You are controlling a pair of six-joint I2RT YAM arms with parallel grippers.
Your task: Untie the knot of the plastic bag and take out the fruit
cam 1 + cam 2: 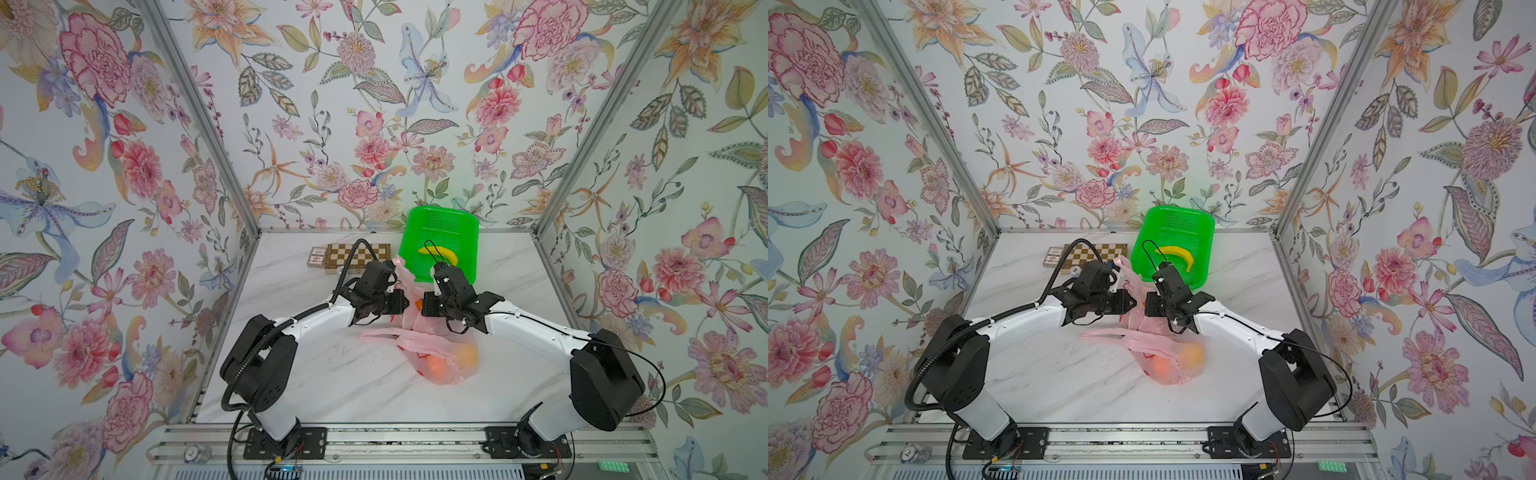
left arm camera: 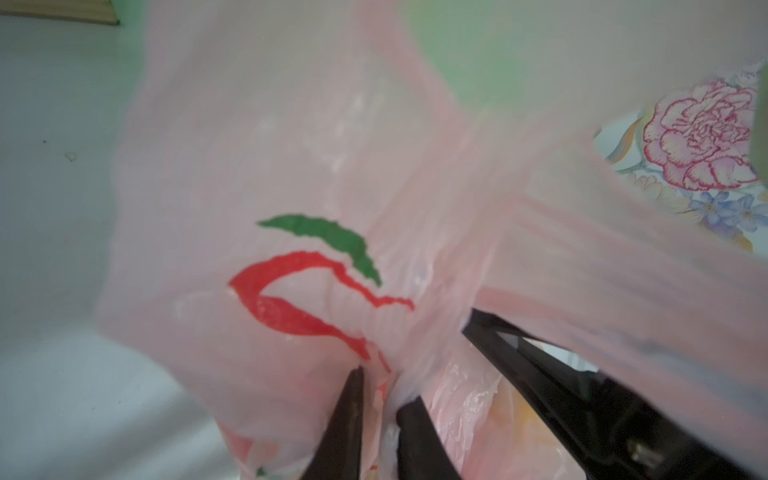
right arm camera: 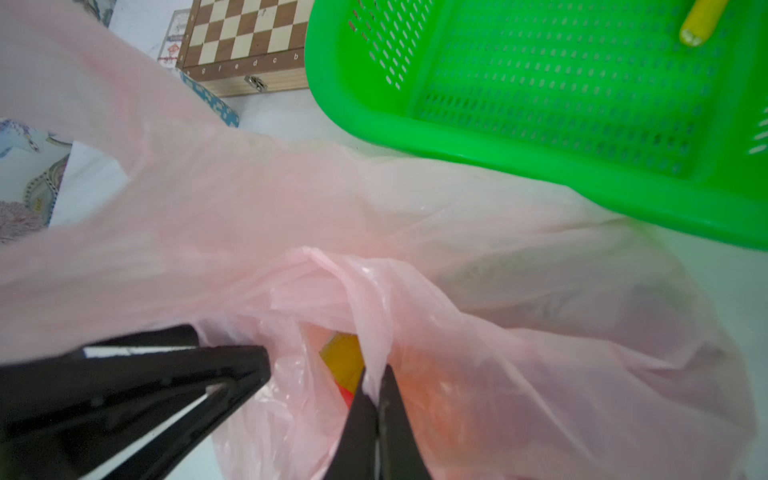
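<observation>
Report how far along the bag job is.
Done: the plastic bag looks untied; its mouth gapes and the handle strips hang loose. In hand: left pincer and right pincer each pinch the mouth's film. Left: the fruit sits inside the bag; only a banana lies in the green basket.

Translucent pink bag lies crumpled mid-table, mouth lifted and parted, one handle strip trailing left; orange and yellow fruit show through its near end
</observation>
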